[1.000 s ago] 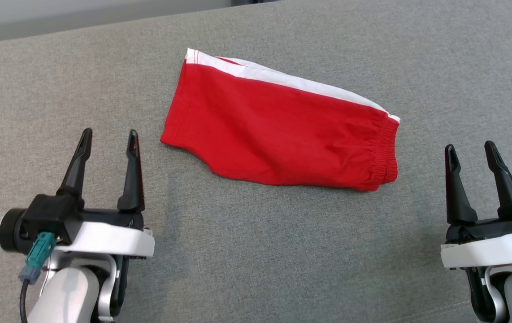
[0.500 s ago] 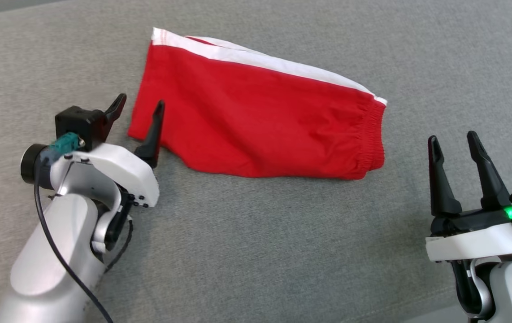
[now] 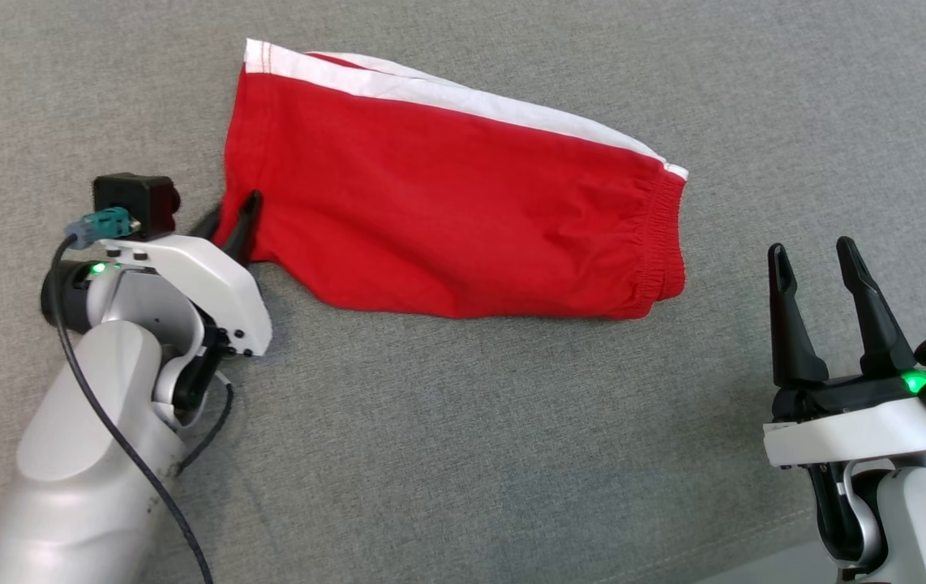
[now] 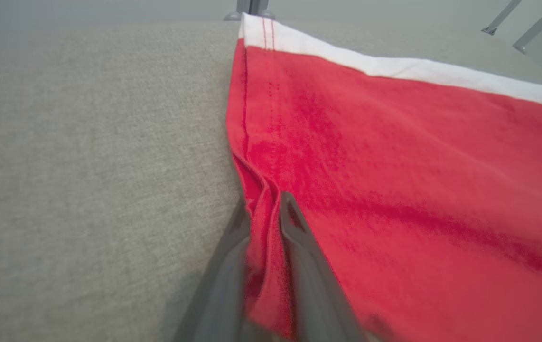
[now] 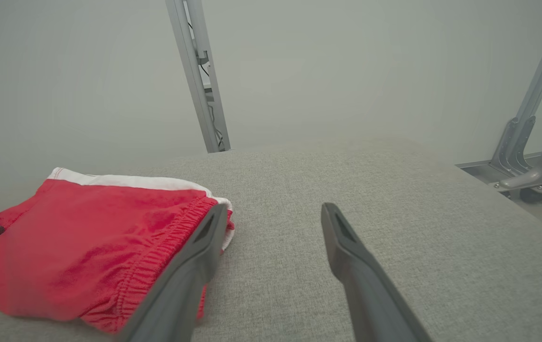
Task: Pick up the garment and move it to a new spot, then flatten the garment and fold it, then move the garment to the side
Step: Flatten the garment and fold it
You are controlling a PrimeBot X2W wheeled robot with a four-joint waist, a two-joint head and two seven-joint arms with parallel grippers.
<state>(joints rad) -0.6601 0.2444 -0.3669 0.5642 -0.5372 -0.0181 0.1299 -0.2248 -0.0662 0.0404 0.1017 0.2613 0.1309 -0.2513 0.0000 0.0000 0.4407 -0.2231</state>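
Observation:
Red shorts with a white side stripe point(image 3: 463, 203) lie folded flat on the grey fabric surface, elastic waistband to the right. My left gripper point(image 3: 234, 221) is shut on the near left leg-hem corner; in the left wrist view the red cloth point(image 4: 394, 166) bunches between the two fingers point(image 4: 294, 232). My right gripper point(image 3: 816, 258) hovers open to the right of the waistband, nothing between its fingers. From the right wrist view the waistband point(image 5: 166, 247) lies just left of my open gripper point(image 5: 273, 216).
The grey upholstered surface point(image 3: 471, 446) stretches all round the shorts. Metal frame posts point(image 5: 200, 76) and a bracket with a caster point(image 5: 527, 161) stand beyond its far edge.
My left gripper reached forward to the shorts' left hem corner and shut on it. The head camera shifted, so the shorts sit higher and further left in view. The right gripper stayed open.

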